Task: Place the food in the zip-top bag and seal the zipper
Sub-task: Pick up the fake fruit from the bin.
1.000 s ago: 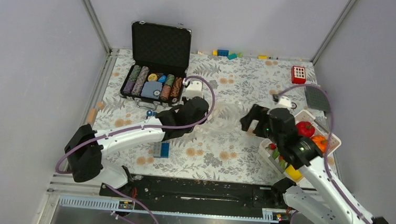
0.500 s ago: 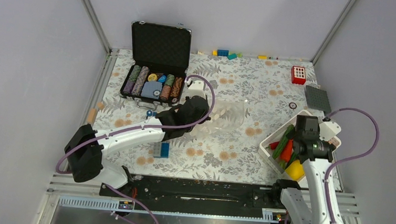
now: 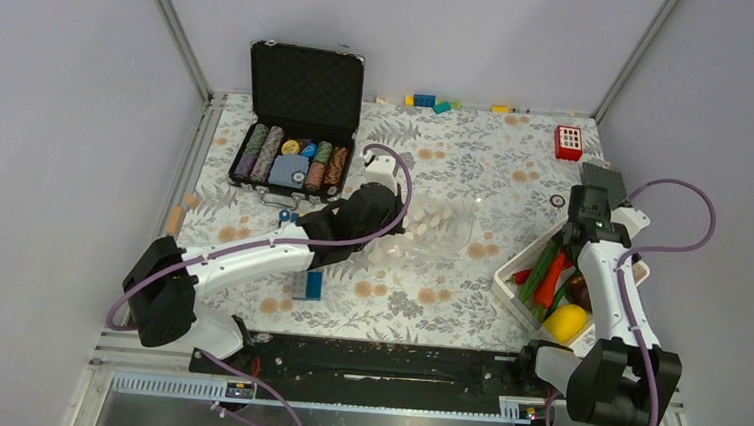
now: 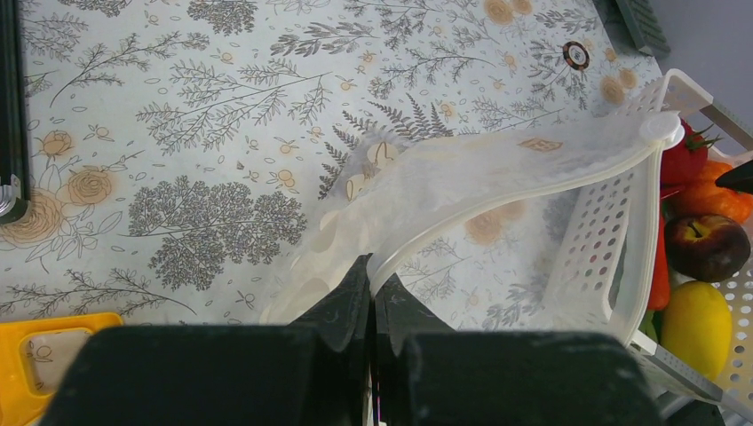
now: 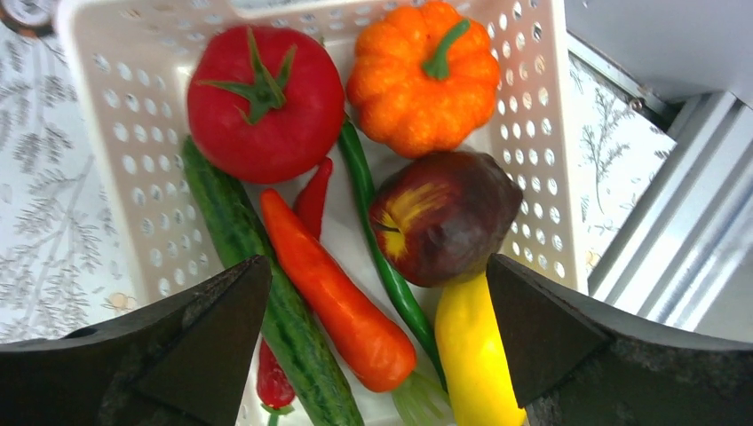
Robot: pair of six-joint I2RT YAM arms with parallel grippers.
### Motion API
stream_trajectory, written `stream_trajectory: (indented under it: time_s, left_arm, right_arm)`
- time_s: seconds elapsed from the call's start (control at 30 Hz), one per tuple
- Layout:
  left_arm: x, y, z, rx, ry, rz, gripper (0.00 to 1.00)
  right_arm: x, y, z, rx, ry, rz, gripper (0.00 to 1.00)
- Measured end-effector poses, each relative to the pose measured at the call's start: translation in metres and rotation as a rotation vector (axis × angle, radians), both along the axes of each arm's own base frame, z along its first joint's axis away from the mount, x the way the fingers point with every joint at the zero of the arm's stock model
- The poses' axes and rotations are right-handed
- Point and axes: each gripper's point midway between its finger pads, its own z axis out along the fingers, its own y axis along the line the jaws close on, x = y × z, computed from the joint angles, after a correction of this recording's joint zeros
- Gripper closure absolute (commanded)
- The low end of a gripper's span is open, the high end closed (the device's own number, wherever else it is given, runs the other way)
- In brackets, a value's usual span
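Early going: the left hand pinches the zip-top bag by its edge, held out ahead, while the right hand hangs wide open directly over the food, all of it in the basket, so nothing is bagged or sealed yet.

Left arm extended, jaws clamped; right arm jaws wide.
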Motion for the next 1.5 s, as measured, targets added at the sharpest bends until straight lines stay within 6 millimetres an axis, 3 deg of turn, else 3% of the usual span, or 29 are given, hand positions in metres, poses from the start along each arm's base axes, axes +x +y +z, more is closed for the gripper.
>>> stream_trajectory:
  time_s: [0.3, 0.67, 0.93, 1.23, 1.5]
  left_arm:
    - [-0.002, -0.003, 0.000, -0.002, -0.001, -0.023, 1.00]
    - [-0.004, -0.001, -0.006, 0.017, 0.015, -0.025, 1.00]
    - [-0.003, -0.002, -0.022, 0.070, 0.052, -0.025, 1.00]
    - [-0.002, -0.004, -0.022, 0.076, 0.057, -0.025, 1.00]
    - [-0.002, -0.004, -0.022, 0.075, 0.057, -0.025, 1.00]
  right_arm:
    - [-0.034, 0.003, -0.028, 0.023, 0.120, -0.031, 0.00]
    - [-0.027, -0.011, -0.066, 0.048, 0.208, -0.087, 0.00]
    - [-0.023, -0.017, -0.076, 0.101, 0.175, -0.121, 0.01]
    - [-0.018, -0.016, -0.085, 0.156, 0.142, -0.104, 0.26]
    - [-0.018, -0.013, -0.077, 0.148, 0.065, -0.083, 0.43]
